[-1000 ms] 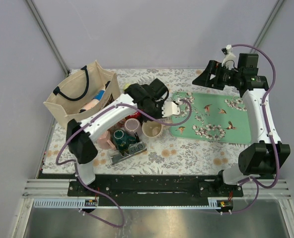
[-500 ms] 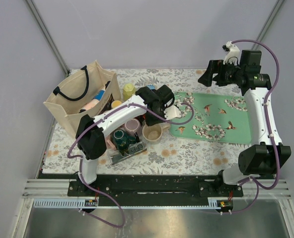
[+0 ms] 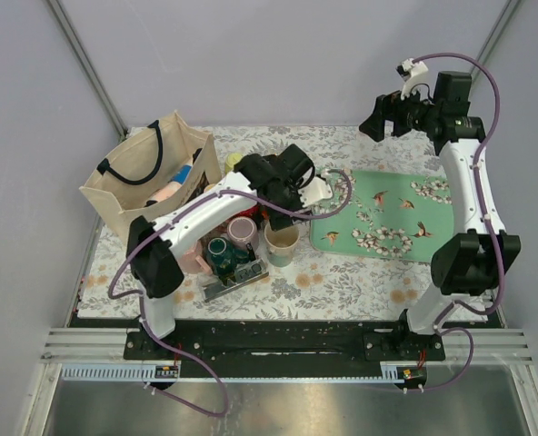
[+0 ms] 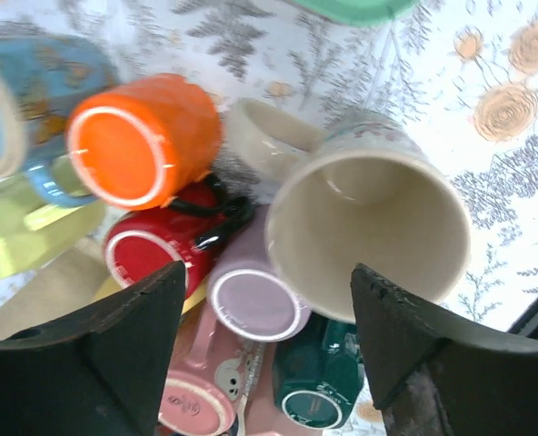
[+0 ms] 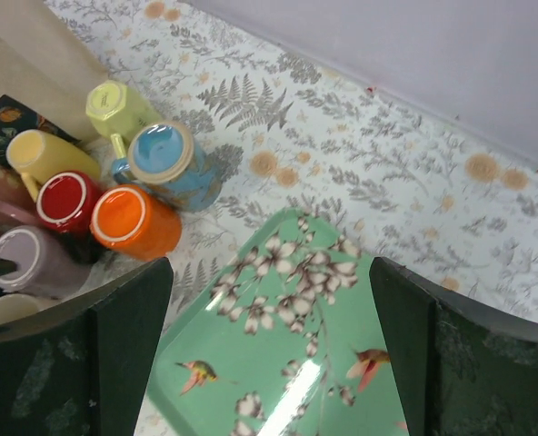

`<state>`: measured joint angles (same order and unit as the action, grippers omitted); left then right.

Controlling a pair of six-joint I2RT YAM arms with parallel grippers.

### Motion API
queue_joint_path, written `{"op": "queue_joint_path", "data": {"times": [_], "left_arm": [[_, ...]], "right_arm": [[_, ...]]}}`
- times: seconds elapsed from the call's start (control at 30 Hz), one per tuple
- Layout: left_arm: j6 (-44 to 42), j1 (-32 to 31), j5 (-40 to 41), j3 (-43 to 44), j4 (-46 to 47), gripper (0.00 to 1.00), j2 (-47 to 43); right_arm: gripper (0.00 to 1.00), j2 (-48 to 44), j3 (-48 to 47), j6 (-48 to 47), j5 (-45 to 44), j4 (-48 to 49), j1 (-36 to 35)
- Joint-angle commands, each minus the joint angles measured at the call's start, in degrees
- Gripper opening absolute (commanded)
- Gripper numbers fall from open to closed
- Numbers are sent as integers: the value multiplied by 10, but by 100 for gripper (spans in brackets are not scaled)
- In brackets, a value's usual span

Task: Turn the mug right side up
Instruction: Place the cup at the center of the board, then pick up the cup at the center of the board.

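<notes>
Presently, mug position: cream mug (image 4: 369, 227) stands mouth up on the floral tablecloth (image 4: 514, 182), just beside a lilac mug (image 4: 251, 304) and near the green tray (image 5: 278, 363).
Left gripper (image 4: 269, 272): directly above the cream mug, jaws spread wide, nothing held.
Right gripper (image 5: 271, 268): raised high over the table's far side, jaws wide apart, empty.
Neighbours: orange mug (image 4: 137, 145) and red mug (image 4: 151, 254), both base up.
</notes>
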<state>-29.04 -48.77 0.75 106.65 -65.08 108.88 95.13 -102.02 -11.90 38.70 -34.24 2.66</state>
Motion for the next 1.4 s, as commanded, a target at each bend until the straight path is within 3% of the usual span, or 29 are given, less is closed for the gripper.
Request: {"op": "queue_joint_path", "data": {"times": [0.0, 0.17, 0.27, 0.37, 0.63, 0.77, 0.9, 0.93, 1.0, 1.07, 1.13, 1.2, 1.37], "left_arm": [[36, 17, 55, 3, 65, 79, -95], [76, 45, 98, -59, 119, 97, -180], [46, 45, 102, -54, 113, 99, -188], [37, 48, 145, -40, 113, 99, -177], [65, 56, 166, 12, 150, 99, -136], [70, 66, 138, -51, 246, 99, -191], [90, 73, 70, -86, 301, 99, -238], [105, 74, 52, -87, 302, 99, -247], [136, 75, 52, -78, 295, 99, -259], [170, 76, 94, -76, 284, 99, -270], [182, 76, 130, -91, 276, 99, -282], [172, 83, 110, -109, 265, 99, -300], [205, 112, 105, -180, 333, 99, -357]], "right_arm": [[100, 33, -100, -89, 16, -17, -13], [99, 68, -281, -247, -38, -176, -75], [99, 112, -450, -351, -112, -330, -121], [99, 117, -526, -478, -182, -468, -168], [100, -30, -268, -575, -231, -415, -207], [99, -31, -221, -462, -221, -390, -203], [98, -82, -95, -359, -69, -312, -180], [98, -113, -38, -350, -8, -278, -179], [100, -177, 90, -282, 67, -121, -186], [100, -215, 183, -199, 65, 14, -214], [99, -207, 197, -196, 73, 19, -232], [100, -180, 189, -239, 85, -13, -242], [98, -103, 176, -296, 86, -40, -246]]}}
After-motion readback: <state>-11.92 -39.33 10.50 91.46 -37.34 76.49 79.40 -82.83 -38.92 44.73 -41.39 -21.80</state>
